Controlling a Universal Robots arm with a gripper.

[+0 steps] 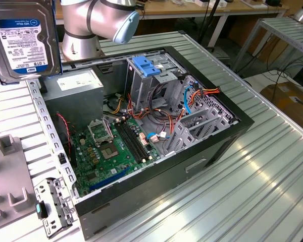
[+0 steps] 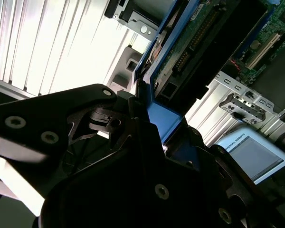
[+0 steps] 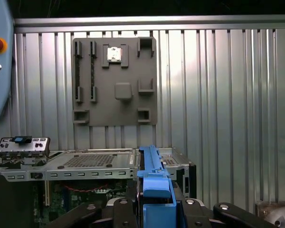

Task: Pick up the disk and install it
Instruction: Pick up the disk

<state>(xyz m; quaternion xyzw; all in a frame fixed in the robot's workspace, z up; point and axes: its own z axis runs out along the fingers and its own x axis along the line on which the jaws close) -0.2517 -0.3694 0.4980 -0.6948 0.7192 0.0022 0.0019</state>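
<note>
While the black pincer clamps its blue frame, the silver-and-black rectangular hard disk hangs near the open black computer case

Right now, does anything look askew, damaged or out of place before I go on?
Nothing stands out. The disk hangs above the table, clear of the open computer case, with the gripper shut on its blue frame. Cables inside the case lie loose around the drive cage, but none looks broken or spilled out.

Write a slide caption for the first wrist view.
Hand grips the disk edge-on, with the open computer case beyond.
</note>
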